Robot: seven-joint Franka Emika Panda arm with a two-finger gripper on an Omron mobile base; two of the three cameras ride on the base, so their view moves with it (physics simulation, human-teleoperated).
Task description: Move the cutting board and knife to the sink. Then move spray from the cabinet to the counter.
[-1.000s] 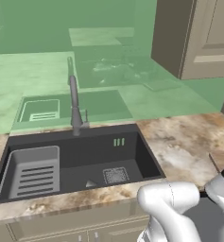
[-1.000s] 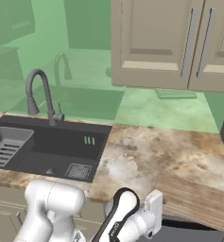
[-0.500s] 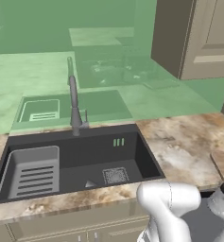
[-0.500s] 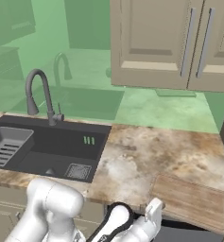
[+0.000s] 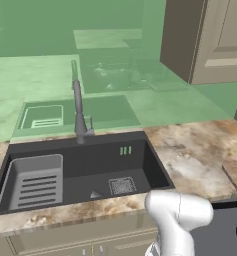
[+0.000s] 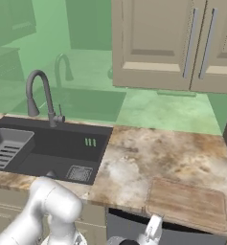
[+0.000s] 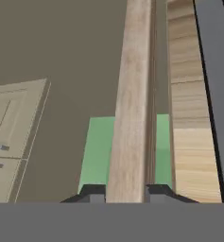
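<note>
A simulated kitchen with a green backsplash and beige wall cabinet (image 6: 182,45) doors framed the marbled counter (image 6: 148,158), which ran across the middle of both base views. The dark sink (image 5: 85,172), with its ribbed rack at the left and tall faucet (image 5: 78,107) behind, sat in the left half of the counter. The cutting board (image 6: 187,203) was held just above the counter at the lower right of the right base view, its near edge at the counter's front lip, well apart from the sink.

In the hand view the gripper (image 7: 125,194) sat at the bottom centre with its two dark fingertips pressed against either side of the board's thin wooden edge, so it was closed narrowly on the cutting board, seemingly from below the counter front. I could not make out the knife or the spray.

The grip looked risky: only the rim was pinched, so the long board could pivot or slip out while carried. Its far end might drag on the counter, and a wide swing to the sink could strike the faucet.
</note>
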